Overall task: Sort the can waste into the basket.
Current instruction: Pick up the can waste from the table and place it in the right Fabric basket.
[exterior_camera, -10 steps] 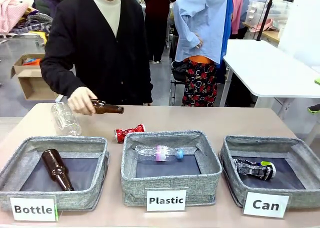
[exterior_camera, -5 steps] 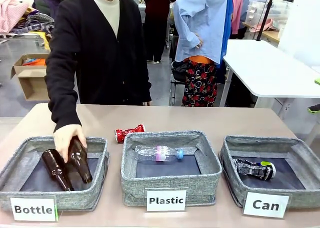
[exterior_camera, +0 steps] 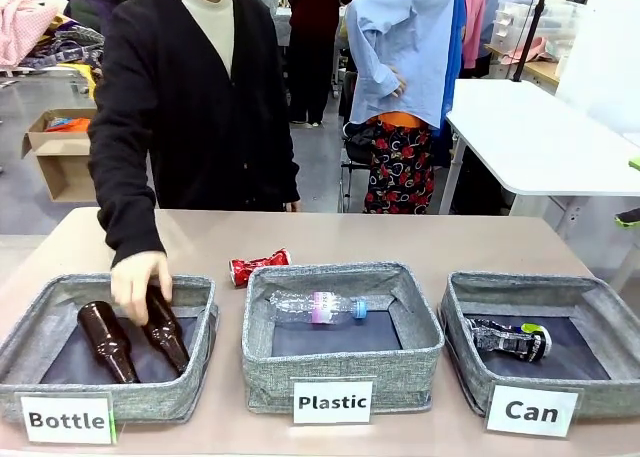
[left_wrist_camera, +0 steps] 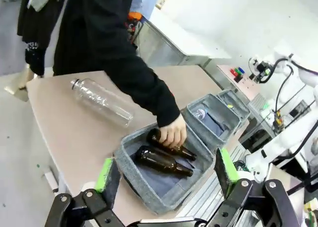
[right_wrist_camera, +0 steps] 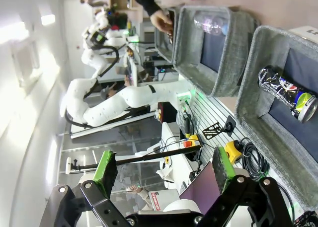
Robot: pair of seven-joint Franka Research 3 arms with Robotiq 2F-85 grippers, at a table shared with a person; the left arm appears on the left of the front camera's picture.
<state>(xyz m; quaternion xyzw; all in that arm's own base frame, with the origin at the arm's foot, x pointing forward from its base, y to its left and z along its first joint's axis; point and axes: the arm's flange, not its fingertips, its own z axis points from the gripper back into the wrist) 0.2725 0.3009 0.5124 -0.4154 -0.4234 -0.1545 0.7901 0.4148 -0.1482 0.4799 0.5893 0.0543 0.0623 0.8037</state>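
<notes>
I count three grey baskets in a row along the near edge of the table (exterior_camera: 420, 237): the Bottle basket (exterior_camera: 160, 397), the Plastic basket (exterior_camera: 340, 352) and the Can basket (exterior_camera: 540, 282), which carries its white label (exterior_camera: 532, 410) on the front.

There are two cans. The black-and-silver can (exterior_camera: 510, 339) lies on its side inside the Can basket, green end toward 3 o'clock. The red can (exterior_camera: 259, 267) lies on the bare table just off the Plastic basket's far-left corner, at 10 o'clock from the Can basket; I cannot tell whether it touches the rim.

Two brown bottles (exterior_camera: 105, 342) lie side by side in the Bottle basket, with the person's hand (exterior_camera: 138, 282) on the right one. One clear bottle (exterior_camera: 315, 305) lies in the Plastic basket.

The gaps between baskets are narrow. The open room is the bare strip toward 12 o'clock, beyond the far rims.

The left wrist camera adds a second clear bottle (left_wrist_camera: 102, 102) lying on the table beyond the Bottle basket. The right wrist camera looks down into the Can basket.

The left gripper (left_wrist_camera: 166, 172) and the right gripper (right_wrist_camera: 164, 170) both have their fingers spread wide, with nothing between them.
</notes>
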